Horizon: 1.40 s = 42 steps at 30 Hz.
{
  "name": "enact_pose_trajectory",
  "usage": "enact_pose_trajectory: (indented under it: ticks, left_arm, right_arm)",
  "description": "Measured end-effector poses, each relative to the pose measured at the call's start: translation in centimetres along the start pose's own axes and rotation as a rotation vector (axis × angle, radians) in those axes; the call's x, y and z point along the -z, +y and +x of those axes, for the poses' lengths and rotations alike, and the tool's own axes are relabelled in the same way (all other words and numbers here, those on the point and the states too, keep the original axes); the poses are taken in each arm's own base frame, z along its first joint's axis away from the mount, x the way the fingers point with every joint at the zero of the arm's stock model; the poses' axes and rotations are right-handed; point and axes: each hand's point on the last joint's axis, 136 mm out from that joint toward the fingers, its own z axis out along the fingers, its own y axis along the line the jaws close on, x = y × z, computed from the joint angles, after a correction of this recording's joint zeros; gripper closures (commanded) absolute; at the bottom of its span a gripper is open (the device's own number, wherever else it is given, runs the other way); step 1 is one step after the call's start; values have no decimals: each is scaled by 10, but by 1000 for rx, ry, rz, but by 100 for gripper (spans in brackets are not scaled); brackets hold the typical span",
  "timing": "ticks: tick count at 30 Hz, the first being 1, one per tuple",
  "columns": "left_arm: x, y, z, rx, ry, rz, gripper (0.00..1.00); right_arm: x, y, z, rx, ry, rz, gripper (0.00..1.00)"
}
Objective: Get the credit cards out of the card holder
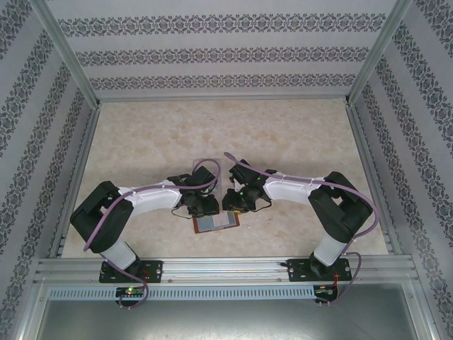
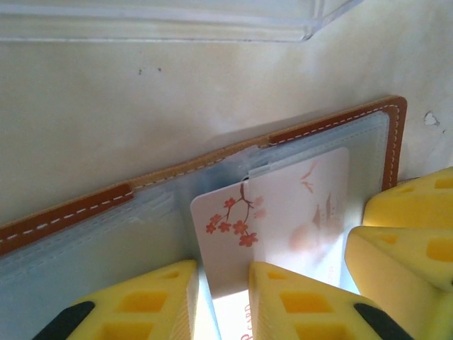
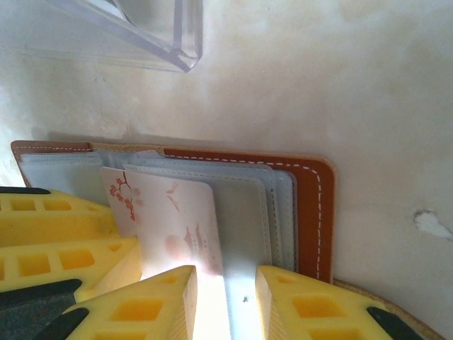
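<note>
The card holder (image 1: 216, 222) lies open on the table near the front, with a brown stitched leather rim (image 2: 71, 209) and grey-blue pockets (image 3: 248, 212). One of the credit cards (image 2: 283, 212), white with red blossoms, sticks partly out of a pocket. My left gripper (image 2: 223, 283) is low over that card's exposed end, jaws a narrow gap apart with the card's edge between them. My right gripper (image 3: 226, 283) rests its yellow tips on the pockets beside the card (image 3: 173, 219), jaws slightly apart. In the top view both grippers (image 1: 200, 205) (image 1: 237, 202) meet over the holder.
A clear plastic tray (image 1: 205, 168) stands on the table just beyond the holder; its corner shows in both wrist views (image 2: 212, 21) (image 3: 163, 35). The right gripper's fingers (image 2: 410, 241) crowd the left wrist view's right side. Patterned walls enclose the pale tabletop (image 1: 283, 134).
</note>
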Motion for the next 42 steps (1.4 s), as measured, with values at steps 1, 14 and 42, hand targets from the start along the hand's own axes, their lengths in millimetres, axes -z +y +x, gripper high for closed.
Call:
enact_pose_trajectory:
  ticks: [1,14,42]
  left_arm:
    - [-1,-1,0,2,-2,6,80]
    - [7,-2,-1,3,-18,27,88]
    - [44,6,10,-41,-3,-53,87]
  right_arm:
    - [0,0,0,0,0,0,69]
    - [0,-1,0,2,1,3,69]
    - [1,-3,1,16,2,19,70]
